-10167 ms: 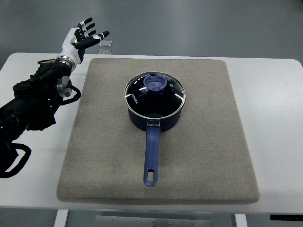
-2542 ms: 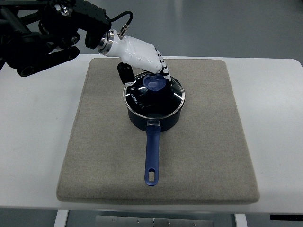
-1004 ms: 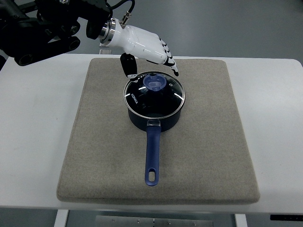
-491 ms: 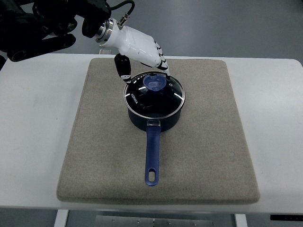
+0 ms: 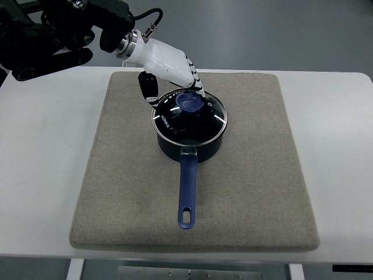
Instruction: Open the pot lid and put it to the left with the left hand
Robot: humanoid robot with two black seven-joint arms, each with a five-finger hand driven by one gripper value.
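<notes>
Top view: a blue pot (image 5: pixel 189 140) sits mid-mat (image 5: pixel 250 192), glass lid (image 5: pixel 190 118) still on, white lettering near the lid's left rim too small to read. Left hand (image 5: pixel 169 67) hovers over the knob (image 5: pixel 190 102), fingers loosely curled, gripping nothing. Bare mat and white table (image 5: pixel 46 175) lie left.

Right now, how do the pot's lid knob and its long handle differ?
The lid knob is a short round blue piece on top of the glass lid; the handle is a long blue bar reaching toward the camera, with a hanging hole at its end. The left hand hangs at the knob; nothing is near the handle. Both are blue.
</notes>
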